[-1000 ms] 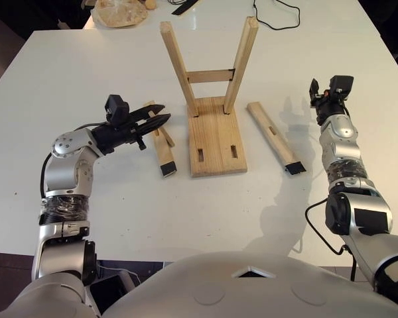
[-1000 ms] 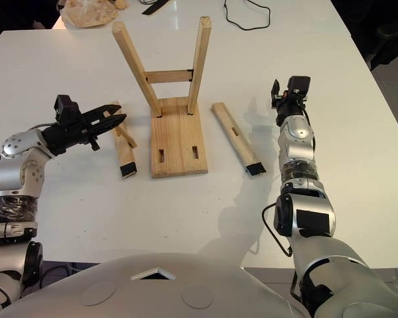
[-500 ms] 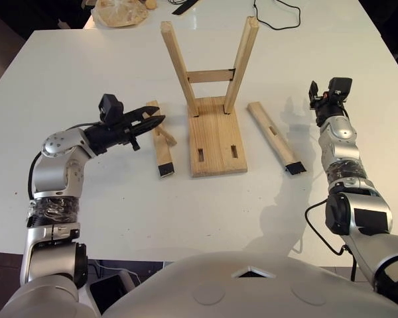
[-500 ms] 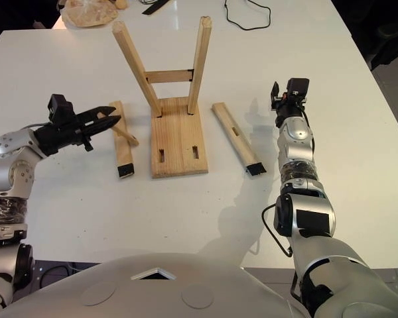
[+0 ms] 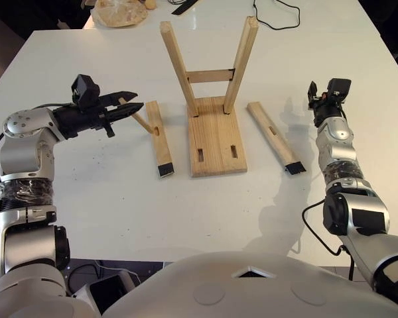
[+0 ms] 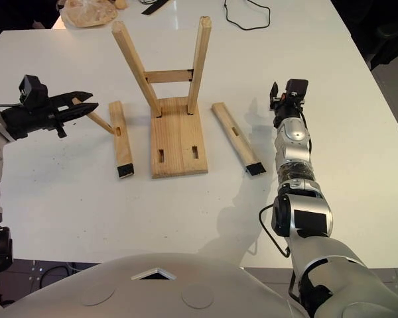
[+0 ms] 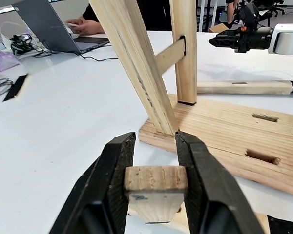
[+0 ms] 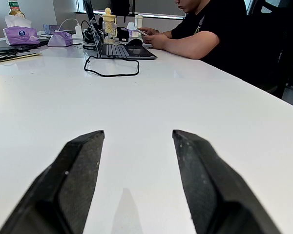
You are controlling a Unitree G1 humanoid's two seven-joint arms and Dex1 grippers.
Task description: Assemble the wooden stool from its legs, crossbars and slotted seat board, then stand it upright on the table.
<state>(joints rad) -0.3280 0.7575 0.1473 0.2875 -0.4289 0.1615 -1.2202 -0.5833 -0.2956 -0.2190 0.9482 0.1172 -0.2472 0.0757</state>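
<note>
A: Crossbar point(image 7: 156, 190) of short pale wood, where?
B: Pinched in the black two-finger left gripper point(image 5: 134, 103), left of the flat slotted wooden seat board point(image 5: 215, 142) at centre.
A: Right gripper point(image 8: 136, 136)?
B: Fingers spread, far right.

Ahead of your right jaws the white surface point(image 8: 151, 97) runs out to a looped black cable point(image 8: 112, 68), an open laptop point(image 8: 119, 48) and a purple tissue box point(image 8: 22, 35), with a dark chair point(image 8: 283, 53) off its edge. Past your left jaws the same glossy surface carries a tangle of cords point(image 7: 19, 44). Dark floor point(image 5: 3, 46) lies beyond the edge on that side.
</note>
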